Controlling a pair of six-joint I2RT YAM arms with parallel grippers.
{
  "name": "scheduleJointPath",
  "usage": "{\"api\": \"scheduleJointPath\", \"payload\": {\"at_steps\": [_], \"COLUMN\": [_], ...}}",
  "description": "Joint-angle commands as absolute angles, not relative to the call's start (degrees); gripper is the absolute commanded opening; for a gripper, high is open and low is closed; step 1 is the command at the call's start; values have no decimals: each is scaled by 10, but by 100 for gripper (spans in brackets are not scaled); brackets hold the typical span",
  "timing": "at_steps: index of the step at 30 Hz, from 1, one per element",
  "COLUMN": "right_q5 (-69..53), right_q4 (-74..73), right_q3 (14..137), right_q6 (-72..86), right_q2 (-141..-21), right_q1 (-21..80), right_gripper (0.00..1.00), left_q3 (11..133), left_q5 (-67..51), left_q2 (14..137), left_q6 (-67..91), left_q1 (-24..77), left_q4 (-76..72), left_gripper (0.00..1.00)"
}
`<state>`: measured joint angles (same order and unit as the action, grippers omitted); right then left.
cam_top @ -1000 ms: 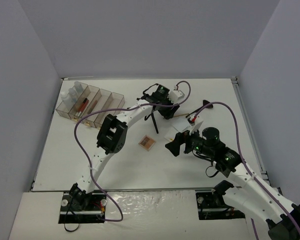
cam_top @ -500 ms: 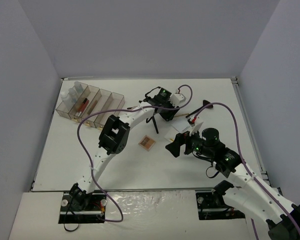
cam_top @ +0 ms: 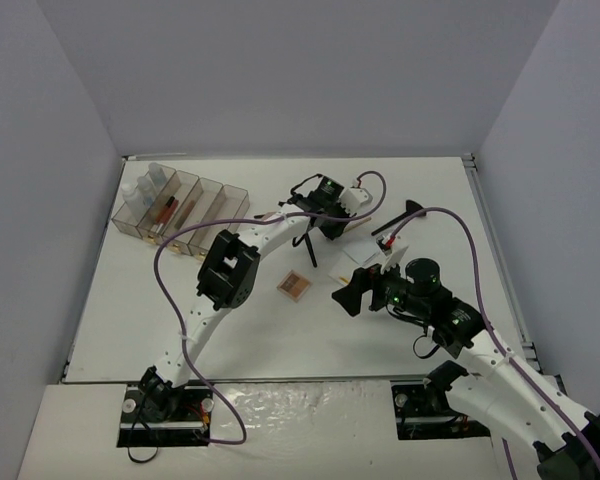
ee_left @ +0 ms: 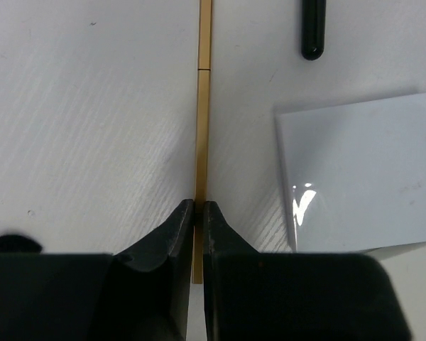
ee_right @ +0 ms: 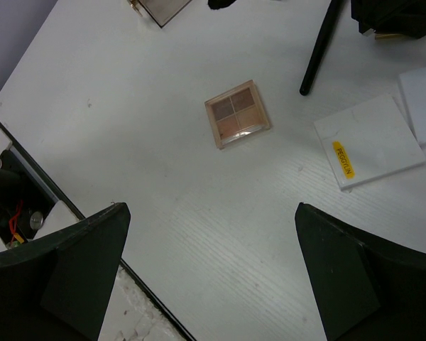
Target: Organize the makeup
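Note:
My left gripper is shut on a thin gold-tan pencil that lies on the table and runs away from the jaws. It sits at the table's back middle. A white square pad lies to its right, and a black brush tip beyond. My right gripper is wide open and empty above bare table, also seen from above. A square pink-brown palette lies ahead of it. A white pad with a yellow label and a black brush lie to the right.
The clear organizer tray stands at the back left with clear bottles and thin red and brown pencils in it. The table's front edge runs well away from my right gripper. Purple cables loop over both arms.
My left gripper has closed on the pencil. My right gripper has drifted a little toward the near edge, still open.

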<state>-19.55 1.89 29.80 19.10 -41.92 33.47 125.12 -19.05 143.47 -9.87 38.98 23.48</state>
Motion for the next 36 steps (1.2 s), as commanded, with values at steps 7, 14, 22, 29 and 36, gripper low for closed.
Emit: {"api": "scheduleJointPath", "payload": {"at_steps": [7,14,22,29,36], "right_q5": [-200,-203,-202,-208,-212], "right_q4": [44,45,46,46,43], "right_q3": [295,298,292,290,284], "right_q6": [187,175,161,157,158], "right_q2": [-385,-385,-390,-384,-371], "right_q1": [336,336,336,336,336], "right_gripper": [100,100,100,100,100], "left_q3": [1160,962,803,790,846], "left_q5": [-94,-12,-29,-45,-66], "left_q2": [1187,1031,933,933,1009], "left_q6": [-35,-8,-40,-88,-120], "left_q1": [351,252,100,-24,-70], "left_q4": [169,123,118,117,142], "left_gripper": [0,0,0,0,0]}}
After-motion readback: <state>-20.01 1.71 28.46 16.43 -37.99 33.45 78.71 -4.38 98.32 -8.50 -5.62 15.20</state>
